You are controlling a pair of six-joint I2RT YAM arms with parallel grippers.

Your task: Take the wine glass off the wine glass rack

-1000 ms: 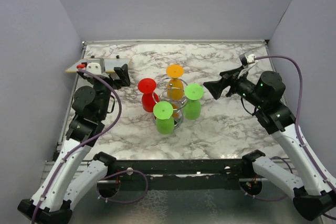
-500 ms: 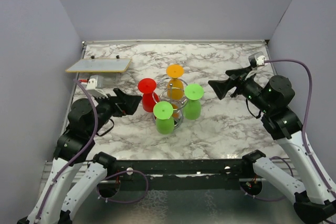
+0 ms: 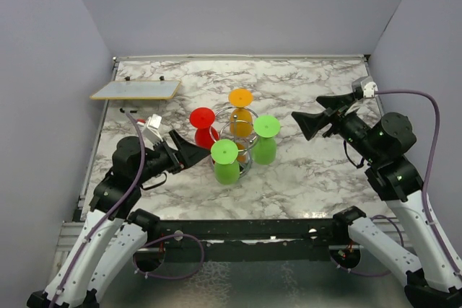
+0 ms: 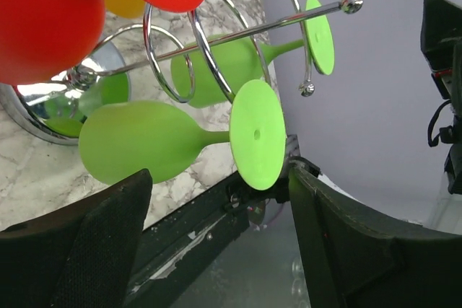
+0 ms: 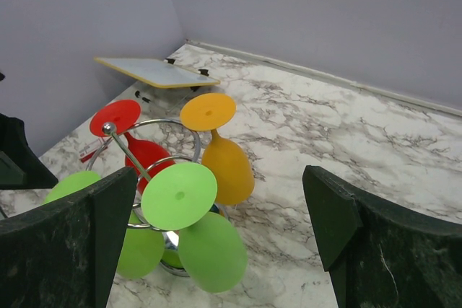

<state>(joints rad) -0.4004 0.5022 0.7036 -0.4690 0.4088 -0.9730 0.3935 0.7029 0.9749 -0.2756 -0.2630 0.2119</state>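
A chrome wire wine glass rack [image 3: 232, 117] stands mid-table with several plastic wine glasses hanging upside down: red [image 3: 203, 130], orange [image 3: 240, 110], and two green ones [image 3: 226, 162] [image 3: 265, 138]. My left gripper [image 3: 189, 154] is open, just left of the near green glass, below the red one. In the left wrist view the near green glass [image 4: 159, 141] lies just ahead of the open fingers, and the rack's wire loops [image 4: 216, 41] show above it. My right gripper [image 3: 303, 124] is open, right of the rack, apart from it. The right wrist view shows the rack [image 5: 123, 146] and glasses [image 5: 209, 243] ahead.
A flat white board with a yellow edge [image 3: 136, 89] sits raised at the back left. Grey walls close in the marble table [image 3: 310, 171] on three sides. A black frame bar [image 3: 238, 230] runs along the near edge.
My left gripper has swung down and right from the back left board to just beside the near green glass. My right gripper has drifted slightly right and up.
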